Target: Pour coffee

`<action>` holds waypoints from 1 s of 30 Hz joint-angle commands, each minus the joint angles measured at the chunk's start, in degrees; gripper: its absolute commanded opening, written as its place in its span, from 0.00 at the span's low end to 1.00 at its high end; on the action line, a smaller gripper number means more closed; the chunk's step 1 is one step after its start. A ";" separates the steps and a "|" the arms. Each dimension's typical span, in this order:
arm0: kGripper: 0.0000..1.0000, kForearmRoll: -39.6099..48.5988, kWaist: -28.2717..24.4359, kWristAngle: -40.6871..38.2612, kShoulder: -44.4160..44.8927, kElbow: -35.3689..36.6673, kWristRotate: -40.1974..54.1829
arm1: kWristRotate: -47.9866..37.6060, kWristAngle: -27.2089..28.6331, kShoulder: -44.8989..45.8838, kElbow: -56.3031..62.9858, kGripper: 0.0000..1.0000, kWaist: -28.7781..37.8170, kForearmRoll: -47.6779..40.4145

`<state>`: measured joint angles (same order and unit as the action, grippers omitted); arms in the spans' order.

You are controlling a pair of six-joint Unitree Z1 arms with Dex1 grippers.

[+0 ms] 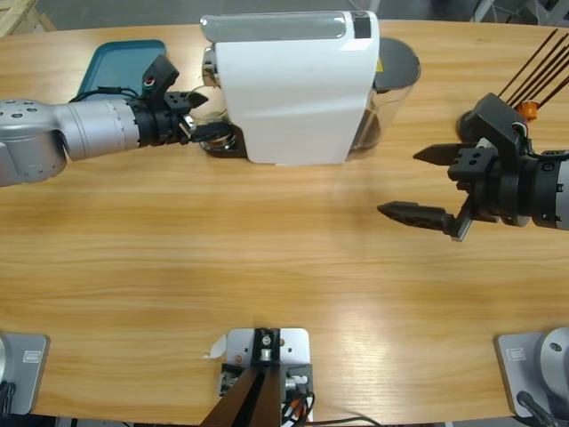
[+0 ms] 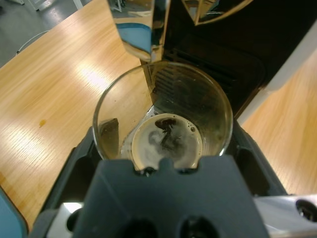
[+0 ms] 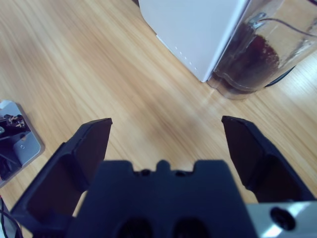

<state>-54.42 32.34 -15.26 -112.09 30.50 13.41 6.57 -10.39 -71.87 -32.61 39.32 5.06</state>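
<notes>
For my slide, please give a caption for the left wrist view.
Left gripper holds a clear glass tumbler with dark coffee at the white coffee machine.

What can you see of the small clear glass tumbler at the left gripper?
The small clear glass tumbler is round, thin-walled and upright, seen from above in the left wrist view. A shallow pool of dark brown coffee with pale foam around it covers its bottom; the walls above are streaked. It sits between the jaws of the left gripper, which close on its sides, right under the front of the white boxy coffee machine. In the high view it is mostly hidden by gripper and machine.
</notes>
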 commanded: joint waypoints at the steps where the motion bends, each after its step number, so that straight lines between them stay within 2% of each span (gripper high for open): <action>1: 0.10 -2.32 -0.52 -1.00 -2.17 -2.22 0.39 | -0.59 0.89 -1.78 0.88 1.00 0.67 -0.72; 6: 0.10 -3.61 -0.91 -0.88 -1.80 -3.77 0.39 | -0.59 0.89 -1.78 0.88 1.00 0.67 -0.71; 12: 0.10 -3.76 -4.00 0.42 0.42 -4.14 0.21 | -0.59 0.72 -1.83 0.88 1.00 0.67 -0.76; 17: 0.10 -3.59 -6.64 4.59 3.84 -5.82 0.30 | -0.59 0.72 -1.81 0.88 1.00 0.67 -0.74; 24: 0.10 -3.24 -14.52 12.90 10.31 -7.34 -0.25 | -0.59 0.72 -1.55 0.92 1.00 0.67 -0.76; 30: 0.10 -1.64 -21.14 12.90 8.50 -4.35 -2.16 | -0.57 0.54 -0.74 1.06 1.00 0.67 -0.76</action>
<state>-57.31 16.67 -3.14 -103.12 24.35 13.25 6.57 -10.39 -71.91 -32.61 39.32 5.06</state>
